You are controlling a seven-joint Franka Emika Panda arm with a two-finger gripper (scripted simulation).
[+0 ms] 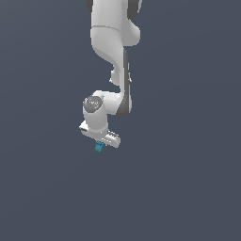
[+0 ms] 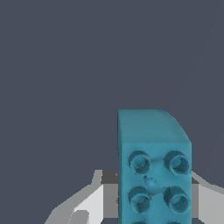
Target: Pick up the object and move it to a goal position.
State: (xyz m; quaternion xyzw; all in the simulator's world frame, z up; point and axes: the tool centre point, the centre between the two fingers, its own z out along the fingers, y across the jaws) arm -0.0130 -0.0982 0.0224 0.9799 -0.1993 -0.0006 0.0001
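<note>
The tool (image 1: 100, 141) is closed on the teal block (image 1: 99, 148), which hangs below the white arm (image 1: 113, 56) over the plain grey tabletop (image 1: 188, 188). The wrist view shows the block (image 2: 153, 175) sitting between the fingers (image 2: 94, 199) but jutting well past them, so the hold looks shallow. A quick swing toward the goal, which no view shows, could tilt it or let it slip free.

a smooth, matt teal plastic look is shown by the block (image 2: 154, 175); glossy white casing is seen on the arm (image 1: 110, 42).
</note>
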